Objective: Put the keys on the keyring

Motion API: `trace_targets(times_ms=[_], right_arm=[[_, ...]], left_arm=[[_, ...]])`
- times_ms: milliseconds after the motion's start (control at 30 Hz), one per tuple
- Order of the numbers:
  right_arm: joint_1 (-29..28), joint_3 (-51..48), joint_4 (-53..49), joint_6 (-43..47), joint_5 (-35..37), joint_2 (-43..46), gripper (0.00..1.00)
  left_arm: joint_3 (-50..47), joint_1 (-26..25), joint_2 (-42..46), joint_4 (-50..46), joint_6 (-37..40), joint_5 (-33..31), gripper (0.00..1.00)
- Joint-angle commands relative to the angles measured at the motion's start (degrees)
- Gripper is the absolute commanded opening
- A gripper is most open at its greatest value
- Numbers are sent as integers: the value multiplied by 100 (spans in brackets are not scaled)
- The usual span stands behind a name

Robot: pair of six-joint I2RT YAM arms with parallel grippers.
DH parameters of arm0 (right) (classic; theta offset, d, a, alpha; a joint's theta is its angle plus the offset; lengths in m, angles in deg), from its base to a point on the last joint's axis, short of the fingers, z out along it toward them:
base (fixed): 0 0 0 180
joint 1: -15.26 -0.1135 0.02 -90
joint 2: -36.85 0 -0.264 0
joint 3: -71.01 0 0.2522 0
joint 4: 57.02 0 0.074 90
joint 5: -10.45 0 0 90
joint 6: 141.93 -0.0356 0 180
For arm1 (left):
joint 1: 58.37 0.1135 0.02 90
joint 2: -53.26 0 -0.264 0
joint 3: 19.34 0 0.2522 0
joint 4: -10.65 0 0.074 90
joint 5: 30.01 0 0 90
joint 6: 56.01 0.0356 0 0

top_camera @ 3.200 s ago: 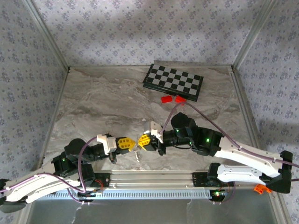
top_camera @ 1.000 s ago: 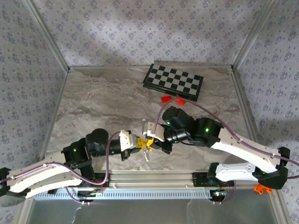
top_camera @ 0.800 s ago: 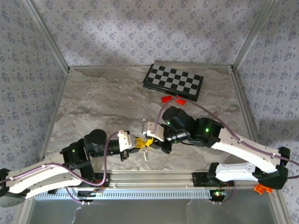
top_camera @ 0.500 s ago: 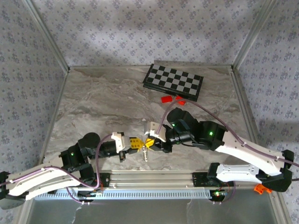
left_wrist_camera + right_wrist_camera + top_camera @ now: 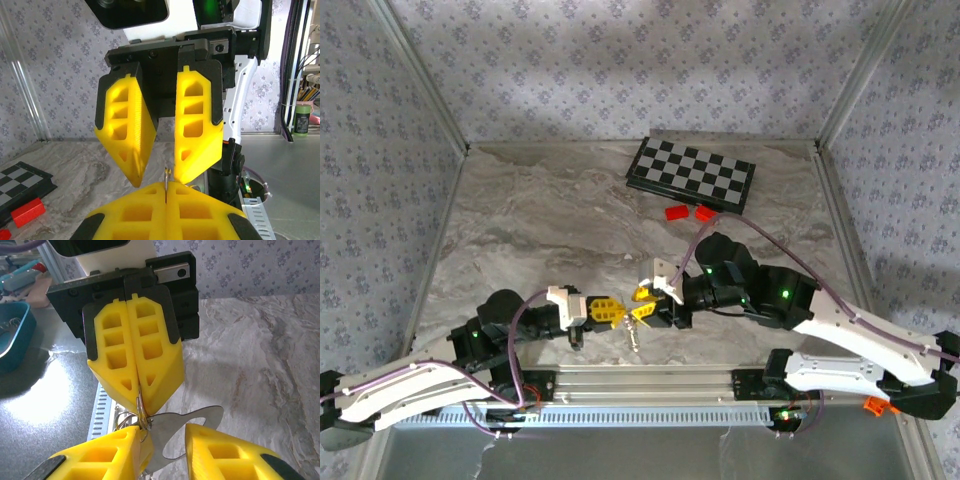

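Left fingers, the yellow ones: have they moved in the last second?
Yes. The left fingers slid a little to the left, back toward their own arm's base, ending farther from the checkerboard.

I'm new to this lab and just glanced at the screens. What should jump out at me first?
Near the table's front edge the left pincer is shut on a keyring with a flat metal bottle opener hanging by it. The right pincer faces it nose to nose, yellow fingers apart on either side of that opener. At the back lies a checkerboard with two red blocks beside it.
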Motion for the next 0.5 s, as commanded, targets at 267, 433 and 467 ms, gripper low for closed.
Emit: trace_targets(times_ms=[267, 433, 467], right_arm=[[28, -170, 394, -206, -361, 46, 25], [29, -196, 476, -226, -403, 104, 25], [37, -189, 457, -225, -386, 123, 25]], left_arm=[[71, -4, -8, 421, -53, 91, 0], [83, -1, 1, 376, -39, 73, 0], [84, 2, 1, 357, -33, 64, 0]])
